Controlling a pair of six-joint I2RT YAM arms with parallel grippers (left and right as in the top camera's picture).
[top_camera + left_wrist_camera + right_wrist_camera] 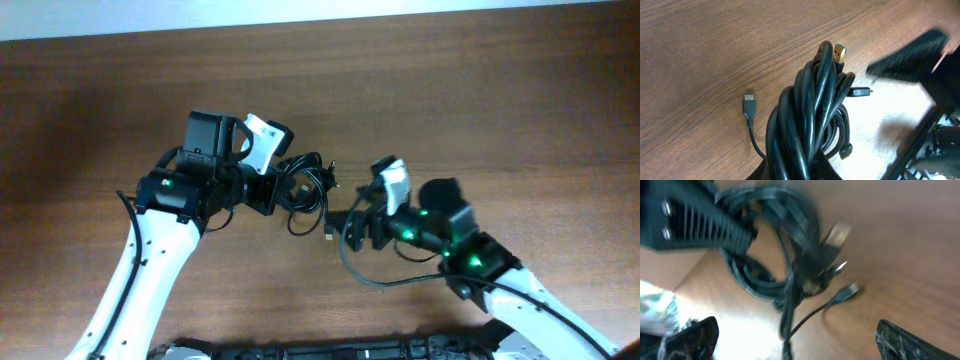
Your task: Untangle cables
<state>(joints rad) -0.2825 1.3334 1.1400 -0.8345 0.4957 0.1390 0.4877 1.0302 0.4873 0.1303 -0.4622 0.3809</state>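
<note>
Brown wooden tabletop [480, 80], centre | left end effector [270, 190] clenched knotted bundle of thin black cables [303, 183] | right end effector [345, 222] stood released; bundle lay just beside it, toward far-left corner

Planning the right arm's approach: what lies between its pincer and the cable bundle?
Right wrist view: just a few loose plug ends trailing from the cable bundle, over bare table.

My right wrist feed is blurred, smearing the cables [807, 255] together. On the left wrist feed, they run off the bottom edge.
</note>
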